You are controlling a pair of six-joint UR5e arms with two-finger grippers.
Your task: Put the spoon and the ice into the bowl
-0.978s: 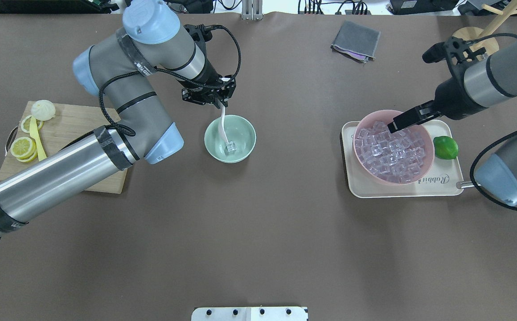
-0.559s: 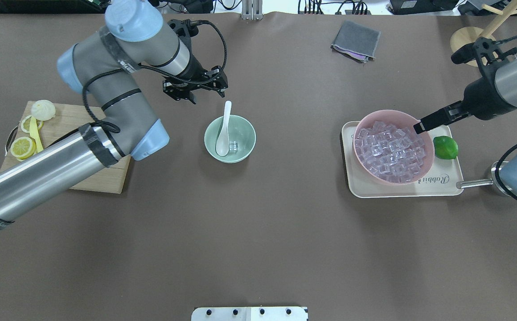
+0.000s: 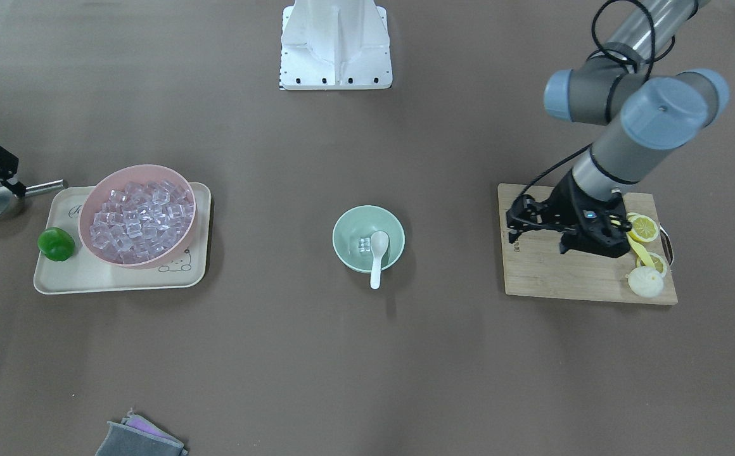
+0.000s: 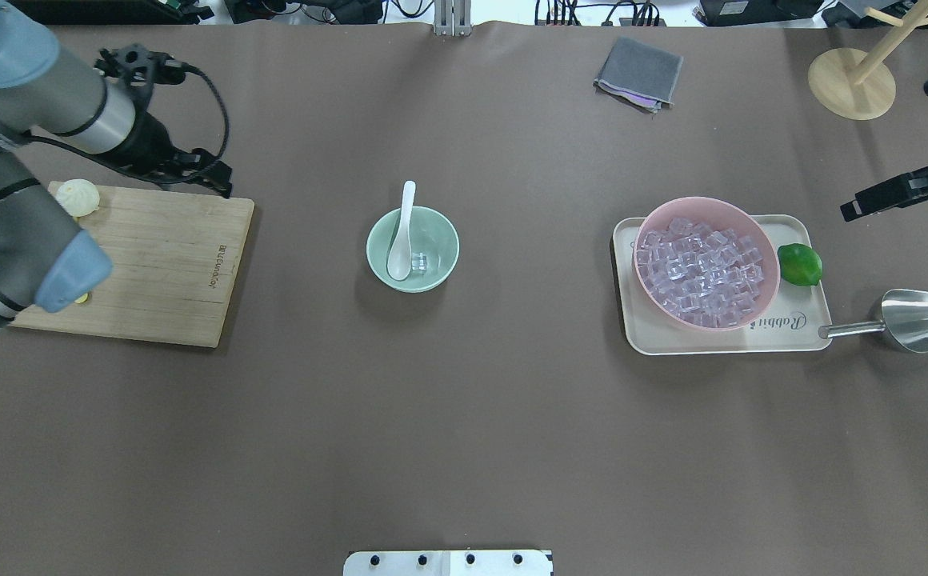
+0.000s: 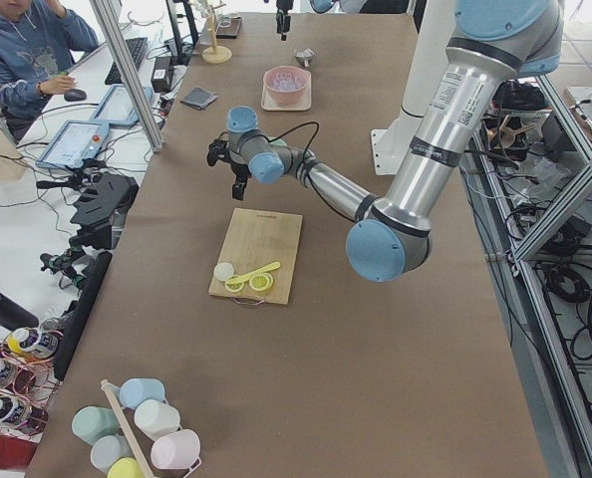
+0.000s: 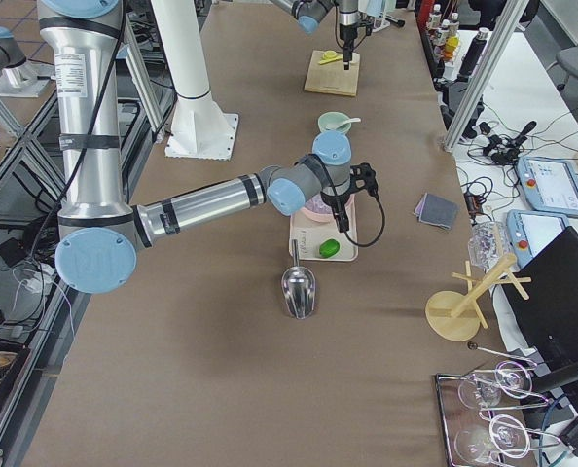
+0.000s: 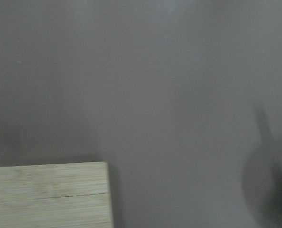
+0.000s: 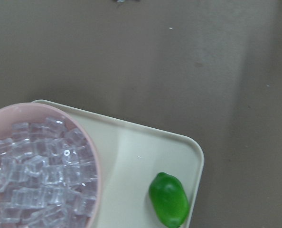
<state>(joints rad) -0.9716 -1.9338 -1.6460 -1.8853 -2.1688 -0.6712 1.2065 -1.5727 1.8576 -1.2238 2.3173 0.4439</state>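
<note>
1. Nearest the robot, the white base plate (image 4: 448,562) sits at the middle of the desk's (image 4: 464,432) edge.
2. On the robot's right, a metal scoop (image 4: 916,320) lies on the desk, its handle pointing at a cream tray (image 4: 792,334).
3. The tray carries a pink bowl (image 4: 740,214) heaped with clear ice cubes, and a lime (image 4: 800,265) sits just beside the bowl.
4. On the robot's left lies a bamboo cutting board (image 4: 160,272). At its outer end are lemon slices (image 3: 644,228), a yellow utensil (image 3: 639,251) and a white bun (image 4: 78,197).
5. Mid-desk stands the mint-green bowl (image 4: 450,240).
   - The ice (image 4: 418,261), a single cube, lies on its bottom.
   - The spoon (image 4: 402,232) has its scoop inside, just beside the cube, with the handle leaning on the far rim and jutting out past it.
6. The left claw (image 3: 512,228) hangs above the board's bowl-side end, well apart from the bowl. Its fingers are spread and hold nothing.
7. The right claw (image 4: 852,212) hovers over bare desk beyond the tray's outer end. I cannot tell whether it is wide or narrow.
8. Farthest off, a folded grey cloth (image 4: 638,72) and a wooden stand (image 4: 852,84) sit by the far edge.
</note>
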